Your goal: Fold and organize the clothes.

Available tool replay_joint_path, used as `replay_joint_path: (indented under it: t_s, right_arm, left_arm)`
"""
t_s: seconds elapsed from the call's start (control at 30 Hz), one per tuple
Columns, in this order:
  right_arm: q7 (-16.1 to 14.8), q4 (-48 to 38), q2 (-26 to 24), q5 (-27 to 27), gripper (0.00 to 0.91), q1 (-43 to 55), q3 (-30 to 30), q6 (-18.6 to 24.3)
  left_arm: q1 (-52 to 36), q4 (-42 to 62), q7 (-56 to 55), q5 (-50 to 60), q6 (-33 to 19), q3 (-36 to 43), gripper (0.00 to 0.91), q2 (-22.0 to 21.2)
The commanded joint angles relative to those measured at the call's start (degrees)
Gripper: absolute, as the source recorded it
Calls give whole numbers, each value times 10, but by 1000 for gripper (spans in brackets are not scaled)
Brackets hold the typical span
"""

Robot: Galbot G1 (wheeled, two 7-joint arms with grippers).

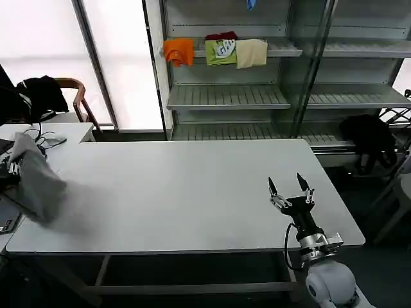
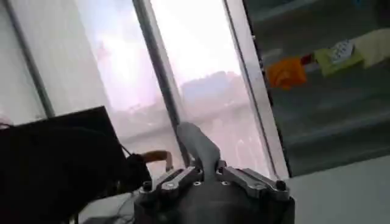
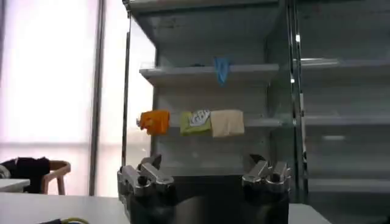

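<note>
Shirt: grey shirt point(image 1: 35, 183), bunched, at table point(image 1: 186, 192) left edge.
Right gripper point(image 1: 291, 189): fingers spread, near right edge.
Left gripper point(image 2: 210, 176): pinching grey cloth.

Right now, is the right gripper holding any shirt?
No. The right gripper stands open and empty above the table; the grey shirt is at the far left edge.

Probably a lab: metal shelving point(image 1: 228, 96), white worktable point(image 1: 186, 192), big windows point(image 1: 38, 38).

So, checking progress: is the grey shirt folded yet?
Not folded. The grey shirt hangs bunched over the table's left edge.
</note>
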Motion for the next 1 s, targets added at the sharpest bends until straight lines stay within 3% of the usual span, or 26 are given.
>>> replay_joint_path:
  t_s: [0.03, 0.13, 0.27, 0.5, 0.7, 0.73, 0.77, 0.8, 1.0]
  right_arm:
    - [0, -4, 4, 0, 907, -2, 3, 3]
    - [-1, -6, 4, 0, 907, -7, 5, 5]
    - [-1, -9, 2, 0, 907, -10, 8, 6]
    - [-1, -10, 7, -2, 907, -9, 3, 6]
    - [-1, -11, 15, -10, 907, -4, -6, 5]
    - [-1, -11, 16, -11, 907, -3, -8, 4]
    - [-1, -10, 17, -12, 907, -3, -9, 3]
    - [-1, -9, 18, -13, 907, -2, -9, 2]
    - [-2, -9, 23, -13, 907, 9, -22, -12]
  left_arm:
    - [7, -111, 23, 166, -8, 153, 0, -76]
    - [16, -65, 4, 218, -36, 245, 0, -142]
    - [26, -67, -7, 220, -33, 313, 0, -193]
    - [-13, -132, -74, 138, 37, 355, 30, -196]
    - [-80, -102, -152, 124, 51, 415, 50, -202]
    - [-97, -94, -166, 125, 52, 421, 151, -205]
    - [-106, -89, -173, 126, 52, 432, 453, -211]
    - [-116, -86, -189, 127, 51, 438, 907, -214]
    - [-146, -106, -248, 162, 38, 473, 907, -223]
